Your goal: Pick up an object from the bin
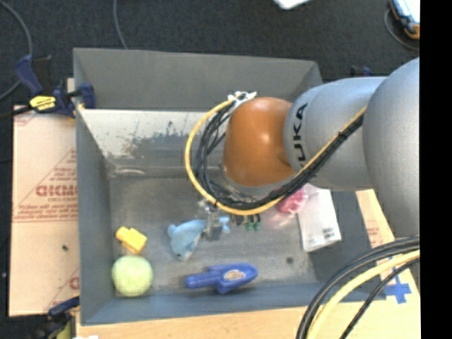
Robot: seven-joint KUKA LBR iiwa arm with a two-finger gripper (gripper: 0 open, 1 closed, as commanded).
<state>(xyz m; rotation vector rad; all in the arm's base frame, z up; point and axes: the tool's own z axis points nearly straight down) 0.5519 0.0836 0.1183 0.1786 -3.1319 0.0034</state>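
Note:
My gripper [212,224] reaches down under the orange wrist cover to the middle of the bin floor. It is at the right end of a light blue, soft-looking thing [183,238], touching or just above it. Something small and dark green [251,222] lies just to the gripper's right. A dark blue toy-like thing [220,277] lies in front of the gripper, near the bin's front wall.
A yellow block [131,239] and a yellow-green ball [132,275] sit in the front left corner. A pink thing [292,202] and a white packet [318,222] lie at the right, partly under the arm. The arm and its cables cover the bin's right middle.

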